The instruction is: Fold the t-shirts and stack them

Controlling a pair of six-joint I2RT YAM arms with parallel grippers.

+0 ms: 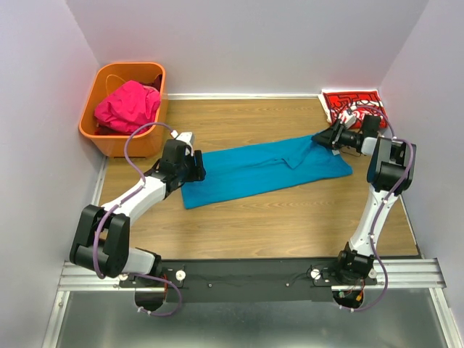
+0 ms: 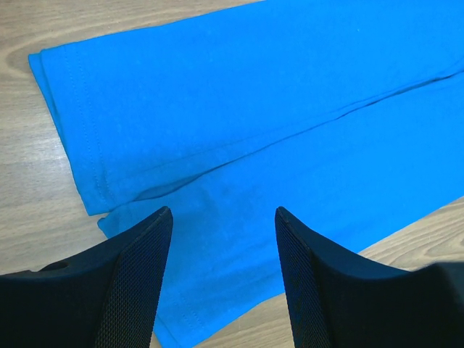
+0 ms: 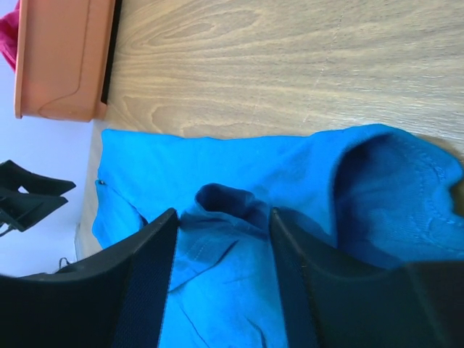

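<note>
On the table (image 1: 290,210) I see the teal-blue t-shirt (image 1: 261,168) laid flat. Left gripper (image 1: 196,165) part open over its hem end; right gripper (image 1: 322,138) fingers apart, straddling a raised fold. Beyond: red t-shirt (image 1: 351,105) far right, pink t-shirt (image 1: 127,105) in the orange basket (image 1: 130,65).

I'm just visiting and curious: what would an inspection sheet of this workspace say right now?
Surface: wooden table.
Job's things: teal-blue t-shirt laid across mid-table; red t-shirt far right corner; magenta-pink t-shirt in orange basket, far left.
Clutter: nothing seen.
Grippers: left gripper open over the teal shirt's left end; right gripper open astride a raised fold at its right end.
Cables: purple cables along both arms.
Surroundings: pale walls on three sides.
</note>
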